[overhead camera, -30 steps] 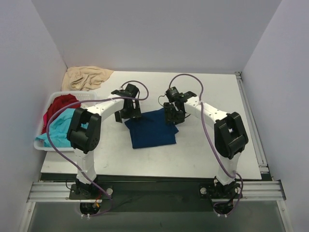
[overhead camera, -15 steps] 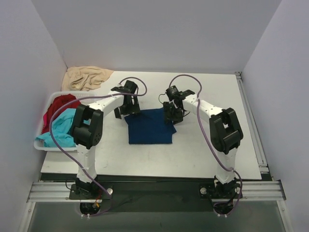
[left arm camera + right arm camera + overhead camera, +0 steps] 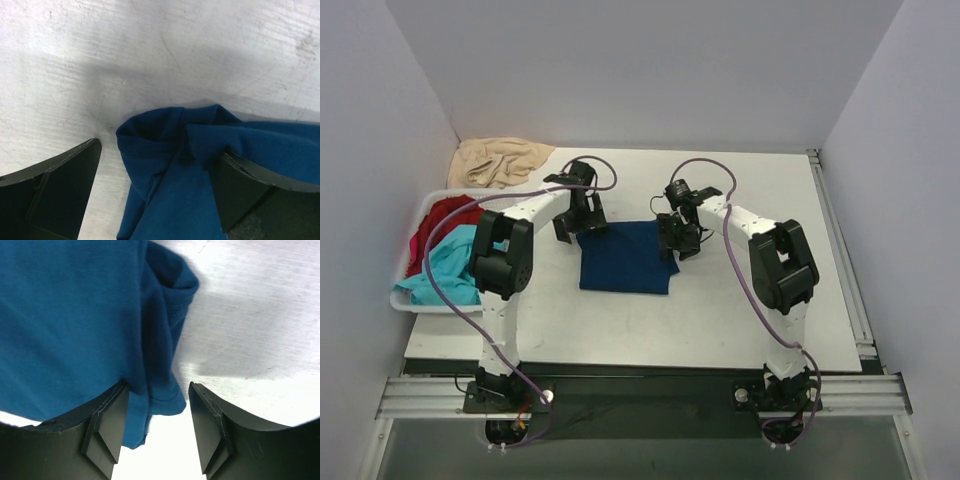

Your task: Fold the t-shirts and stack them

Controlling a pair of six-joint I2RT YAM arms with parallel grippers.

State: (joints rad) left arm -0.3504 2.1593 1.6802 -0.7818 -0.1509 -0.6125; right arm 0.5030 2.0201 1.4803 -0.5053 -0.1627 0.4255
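Navy t-shirt [image 3: 625,258] lies in the overhead view as a neat folded rectangle on the table [image 3: 750,310], its two far corners under the left pincer [image 3: 578,216] and the right pincer [image 3: 678,238], so it sits between them and just nearward of both. Well out to the left of the left pincer, a white basket [image 3: 408,300] holds a red t-shirt [image 3: 445,216] and a turquoise t-shirt [image 3: 445,268], both crumpled, and a beige cloth [image 3: 500,160] lies beyond it. In the left wrist view the left pincer [image 3: 160,151] stands wide open, straddling a rumpled corner of the navy cloth [image 3: 260,137] without squeezing it. In the right wrist view the right pincer [image 3: 159,386] is part open, the shirt's hem [image 3: 165,365] hanging between its fingers with a gap on one side. By my reading, one shirt is about folded, two are untouched, and no stack exists yet.
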